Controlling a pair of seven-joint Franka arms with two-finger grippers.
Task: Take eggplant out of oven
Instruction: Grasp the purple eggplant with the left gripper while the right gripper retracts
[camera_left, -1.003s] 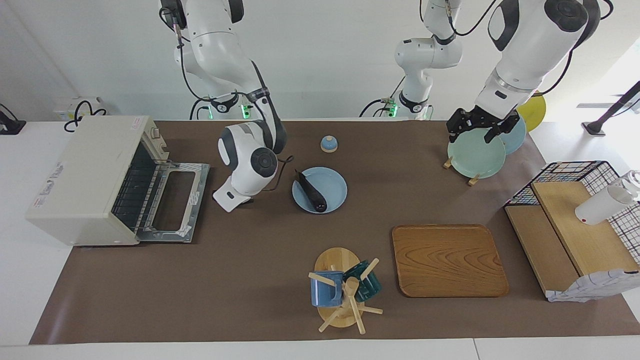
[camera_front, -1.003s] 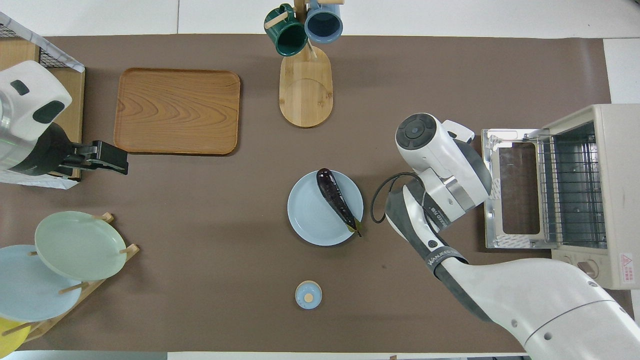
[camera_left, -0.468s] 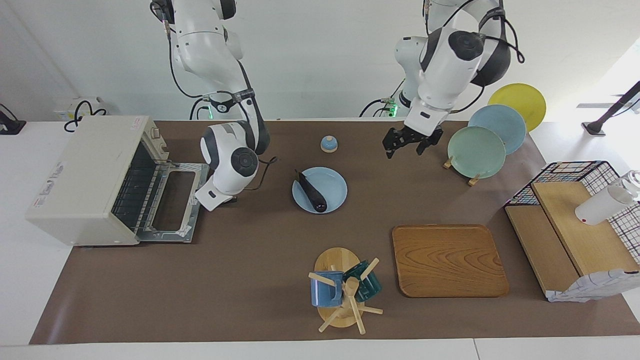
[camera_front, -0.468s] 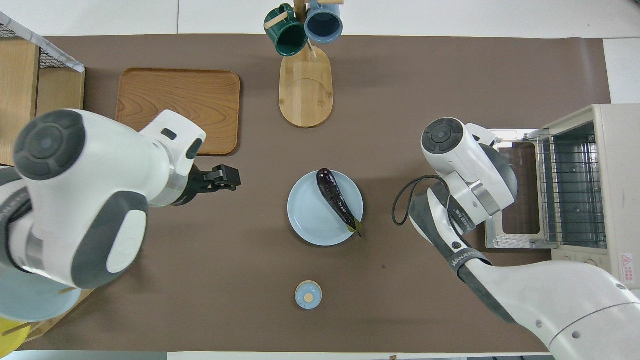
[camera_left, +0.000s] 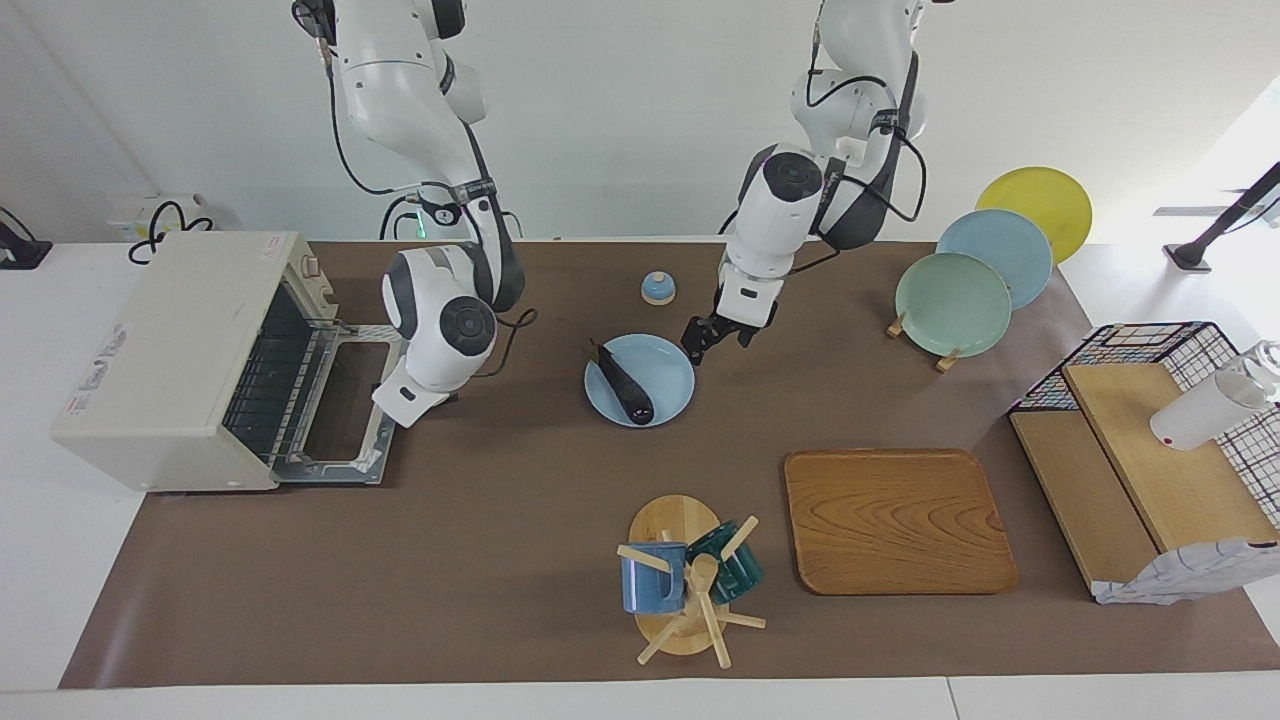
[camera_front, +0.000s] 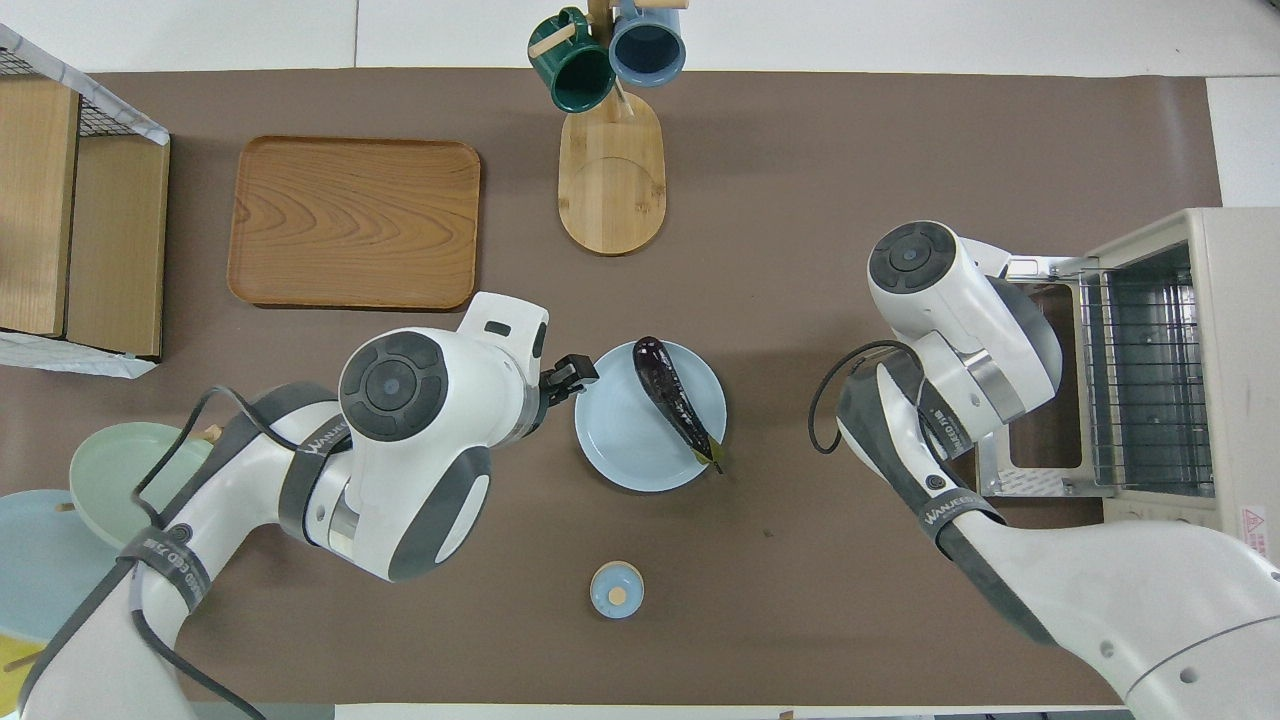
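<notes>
The eggplant (camera_left: 622, 381) lies out of the oven (camera_left: 180, 358), diagonally across a pale blue plate (camera_left: 668, 372) in the middle of the table, its green stem tip just over the rim on the side nearer the robots; by the look of it the removal itself is done. What has changed in the last second is the arms: the left gripper (camera_left: 703, 340) has swung from over the plate rack (camera_left: 940, 355) at its own end of the table to the edge of the blue plate, where it now hangs close beside the rim with its fingers wide open and nothing between them. The right gripper (camera_left: 402, 398) has drawn back from beside the plate to the open drop-down door (camera_left: 345, 407) of the oven, and its fingers are hidden under the wrist, so I cannot tell how they stand. That suggests the right arm is heading for the door while the left goes for the plate or the eggplant. The oven's wire rack looks bare. A small blue bell (camera_left: 657, 287) sits nearer the robots than the plate, a mug tree (camera_left: 690, 585) and a wooden tray (camera_left: 898, 520) farther out, none of them in the way.
</notes>
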